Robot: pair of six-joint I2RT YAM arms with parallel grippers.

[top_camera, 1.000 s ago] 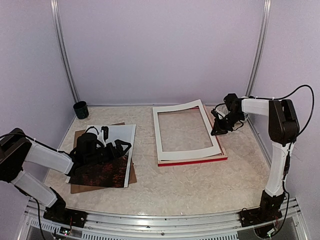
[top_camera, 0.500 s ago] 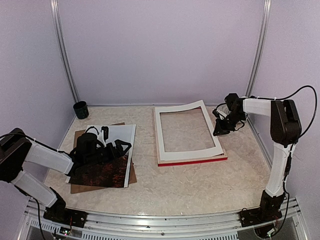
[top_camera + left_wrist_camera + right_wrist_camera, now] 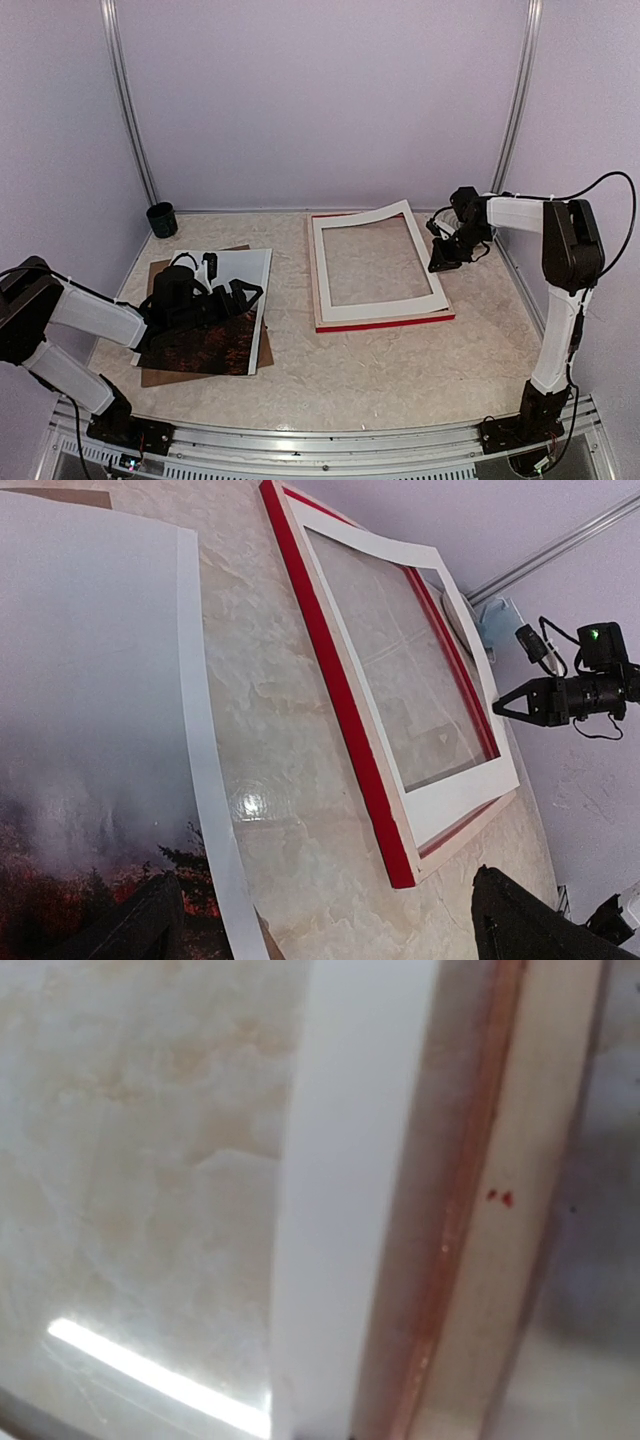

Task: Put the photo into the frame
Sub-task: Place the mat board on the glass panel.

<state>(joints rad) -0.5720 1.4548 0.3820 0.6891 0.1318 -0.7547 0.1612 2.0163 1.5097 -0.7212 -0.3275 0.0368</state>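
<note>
Marbled tabletop [image 3: 350, 370] holds the frame [image 3: 385, 323] at right; the white mat [image 3: 380, 308] on it has slid rightward with the right gripper [image 3: 437, 263], which pinches its edge, but the mat still lies on the frame. Left gripper [image 3: 232, 278] hangs spread wide above the photo [image 3: 215, 348], well apart at left.

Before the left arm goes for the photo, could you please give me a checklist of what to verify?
1. Left fingers open above the photo: ok.
2. Photo flat, picture side up: ok.
3. Frame opening free for the photo: not ok, the white mat lies on it.
4. Right fingers closed at the mat's right edge: ok; pinching it: cannot tell.
5. Mat flat: not ok, its far edge curls up.
</note>
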